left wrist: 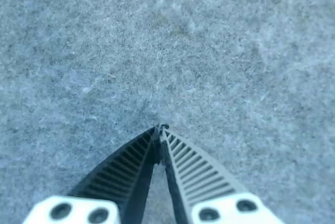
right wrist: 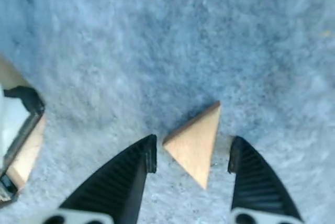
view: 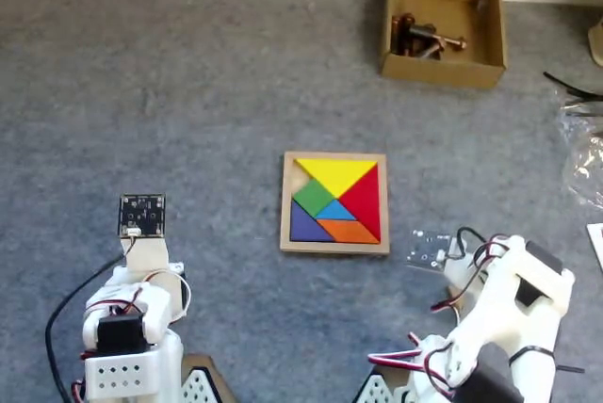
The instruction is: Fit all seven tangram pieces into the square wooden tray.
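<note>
Right claw [right wrist: 193, 139] stands open, one finger on each side of a small plain-wood triangle [right wrist: 194, 143] that lies flat on the grey felt surface [right wrist: 157, 51], close to both fingers but not pinched. Left claw [left wrist: 159, 129] is closed, tips meeting over bare felt. Farther out, mid-surface, the square wooden tray [view: 334, 249] holds a yellow triangle [view: 337, 175], red triangle [view: 365, 203], green piece [view: 314, 198], blue triangle [view: 334, 209], purple triangle [view: 304, 222] and orange piece [view: 347, 230]; its far-left corner shows bare wood. A cardboard box [view: 441, 72] sits at the far right.
</note>
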`<state>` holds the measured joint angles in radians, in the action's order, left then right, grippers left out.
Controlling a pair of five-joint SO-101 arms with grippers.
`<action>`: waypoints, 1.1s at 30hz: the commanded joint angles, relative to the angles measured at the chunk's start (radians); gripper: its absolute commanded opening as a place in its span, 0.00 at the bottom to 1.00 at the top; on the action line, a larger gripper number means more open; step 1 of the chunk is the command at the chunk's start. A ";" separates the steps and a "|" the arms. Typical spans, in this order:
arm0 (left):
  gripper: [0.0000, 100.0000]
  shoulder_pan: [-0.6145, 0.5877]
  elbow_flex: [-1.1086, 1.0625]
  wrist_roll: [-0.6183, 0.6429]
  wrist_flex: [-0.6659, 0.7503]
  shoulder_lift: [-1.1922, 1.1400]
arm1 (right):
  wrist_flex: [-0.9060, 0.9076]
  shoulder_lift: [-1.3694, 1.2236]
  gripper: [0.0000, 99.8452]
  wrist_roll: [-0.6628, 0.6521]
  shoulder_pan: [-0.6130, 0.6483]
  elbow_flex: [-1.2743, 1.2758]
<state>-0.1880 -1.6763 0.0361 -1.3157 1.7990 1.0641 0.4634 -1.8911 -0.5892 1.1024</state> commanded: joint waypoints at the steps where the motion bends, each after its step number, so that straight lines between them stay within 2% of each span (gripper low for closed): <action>1: 0.00 -0.008 -0.021 0.002 -0.008 -0.007 | -0.005 0.004 0.20 0.046 0.013 0.019; 8: 0.00 -0.008 -0.021 0.002 -0.008 -0.007 | -0.005 0.004 0.19 0.054 0.007 0.022; 14: 0.00 -0.008 -0.021 0.002 -0.008 -0.007 | -0.007 0.004 0.19 0.158 0.013 0.019; 23: 0.00 -0.008 -0.021 0.002 -0.008 -0.007 | -0.007 0.004 0.19 0.161 0.005 0.021; 27: 0.00 -0.008 -0.021 0.002 -0.008 -0.007 | -0.007 0.004 0.13 0.161 0.005 0.021; 33: 0.00 -0.008 -0.021 0.002 -0.008 -0.007 | -0.007 0.004 0.13 0.161 0.005 0.021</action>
<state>-0.1880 -1.6763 0.0361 -1.3157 1.7990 1.0579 0.4649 -1.7377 -0.5861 1.1101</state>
